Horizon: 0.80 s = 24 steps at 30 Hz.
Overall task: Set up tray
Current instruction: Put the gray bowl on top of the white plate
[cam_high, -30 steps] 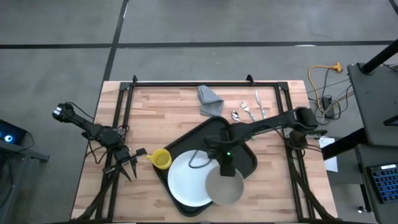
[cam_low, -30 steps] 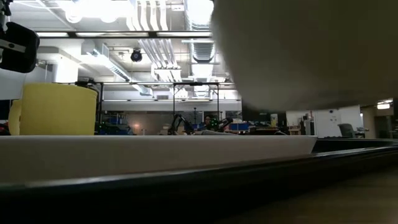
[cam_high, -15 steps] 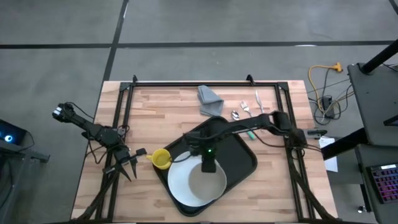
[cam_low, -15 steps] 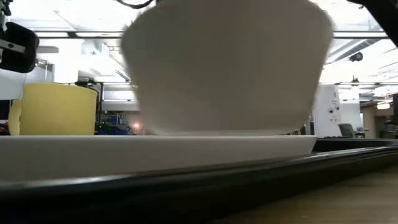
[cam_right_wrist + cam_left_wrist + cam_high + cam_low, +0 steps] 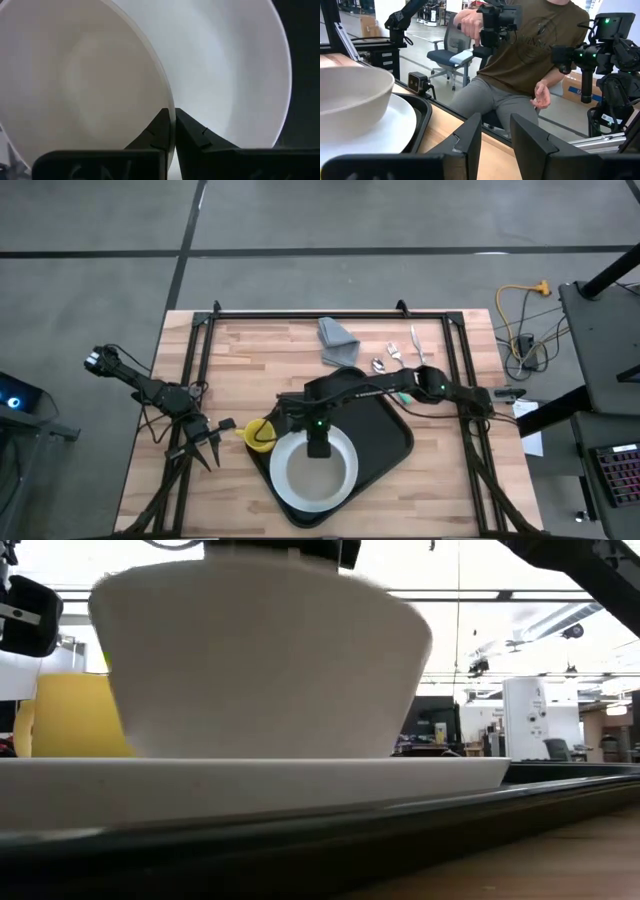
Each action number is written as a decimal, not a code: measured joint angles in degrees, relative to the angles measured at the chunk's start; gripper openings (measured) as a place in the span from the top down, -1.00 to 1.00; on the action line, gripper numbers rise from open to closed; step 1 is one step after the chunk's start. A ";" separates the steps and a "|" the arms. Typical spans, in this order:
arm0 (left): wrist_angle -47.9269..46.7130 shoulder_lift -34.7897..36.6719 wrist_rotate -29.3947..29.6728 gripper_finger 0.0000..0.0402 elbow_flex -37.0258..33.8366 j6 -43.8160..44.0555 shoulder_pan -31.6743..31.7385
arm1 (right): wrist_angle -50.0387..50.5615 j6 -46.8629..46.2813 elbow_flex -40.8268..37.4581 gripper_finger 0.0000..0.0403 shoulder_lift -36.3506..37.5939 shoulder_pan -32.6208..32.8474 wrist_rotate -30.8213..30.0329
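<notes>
Wood table [image 5: 250, 350], tray [image 5: 390, 435] centre | right gripper [image 5: 318, 448] pinches bowl [image 5: 312, 470] rim over plate [image 5: 350, 472] | left gripper [image 5: 205, 442] narrow, idle lower left | release early and your bowl may skid.

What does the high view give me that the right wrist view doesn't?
Only the high view shows the yellow cup, the grey cloth, the cutlery and the left gripper waiting beside the tray. Only the right wrist view shows the right gripper pinching the bowl rim. Both show the bowl over the plate.
</notes>
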State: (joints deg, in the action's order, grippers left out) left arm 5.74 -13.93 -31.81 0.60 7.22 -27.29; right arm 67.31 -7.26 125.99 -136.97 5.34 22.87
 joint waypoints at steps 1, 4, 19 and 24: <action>0.01 -0.02 0.00 0.56 0.00 0.00 -0.02 | 0.04 0.01 0.09 0.96 -0.13 0.01 -0.65; -0.01 0.00 0.02 0.56 0.00 0.00 0.00 | 0.12 -0.03 0.11 0.96 -0.36 0.00 -2.44; 0.01 0.00 0.04 0.56 0.00 0.00 -0.01 | -0.39 0.43 -0.02 0.95 -0.63 -0.10 -4.00; -0.01 0.00 0.04 0.56 0.00 0.00 0.00 | -0.99 0.43 -0.02 0.92 -0.63 -0.10 -4.00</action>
State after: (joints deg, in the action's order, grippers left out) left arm 5.74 -13.93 -31.77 0.60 7.22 -27.29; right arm 66.32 -6.83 125.97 -137.60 5.23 18.87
